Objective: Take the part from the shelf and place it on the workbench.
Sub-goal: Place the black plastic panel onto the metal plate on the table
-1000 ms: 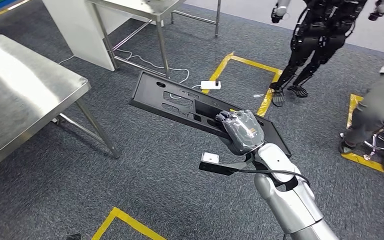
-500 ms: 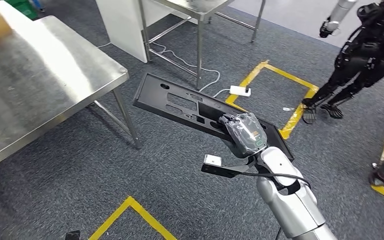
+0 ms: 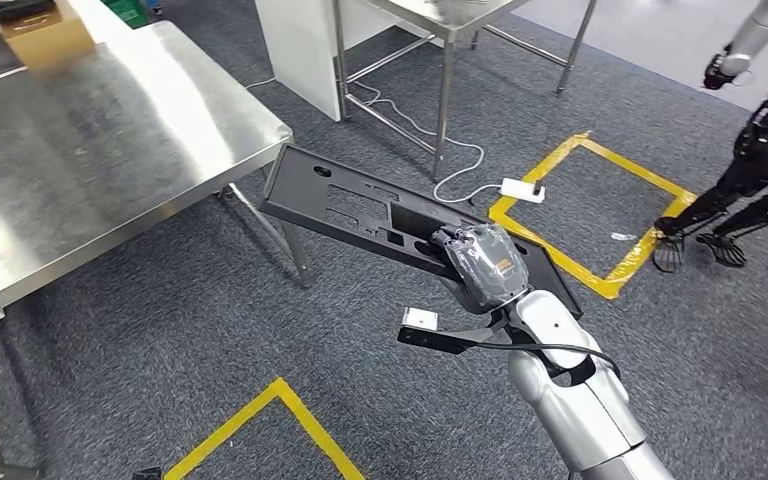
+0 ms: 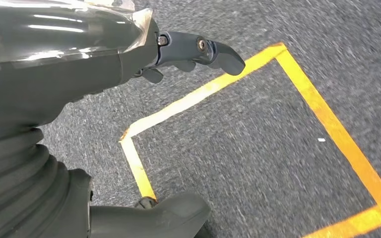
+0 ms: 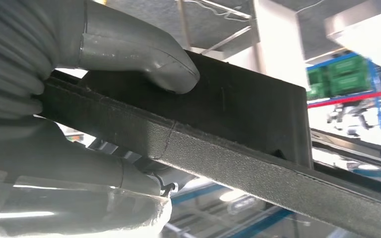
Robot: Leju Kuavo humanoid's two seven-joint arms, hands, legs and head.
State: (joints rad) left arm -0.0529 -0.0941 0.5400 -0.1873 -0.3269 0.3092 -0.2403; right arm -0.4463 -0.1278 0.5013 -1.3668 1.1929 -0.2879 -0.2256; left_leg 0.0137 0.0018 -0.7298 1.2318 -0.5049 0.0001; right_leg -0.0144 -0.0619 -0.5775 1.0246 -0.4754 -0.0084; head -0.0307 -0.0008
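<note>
Grey carpet marked with yellow tape rectangles (image 3: 600,215) covers the floor, and a brushed stainless-steel workbench (image 3: 90,150) stands at the left of the head view with a brown cardboard box (image 3: 45,40) on its far corner. Beyond it stands a second steel table (image 3: 440,20), a white power strip (image 3: 522,188) lies on the carpet, and a black-limbed humanoid robot (image 3: 750,150) stands at the right.

The long flat black plastic part with cut-out openings (image 3: 360,205) is off the shelf and in the air over the carpet, its far end close to the workbench corner but not yet above the top. The right hand (image 3: 480,262), wrapped in a clear cover, grasps the part near its closer end; the right wrist view shows the thumb pressed on one face and fingers (image 5: 79,168) under the edge, a clamp that probably keeps the long panel from sagging or twisting while carried.

The left hand (image 4: 188,54) hangs over the carpet holding nothing, fingers loosely apart, likely kept clear of the load.

The carry looks most of the way done; setting down remains.
</note>
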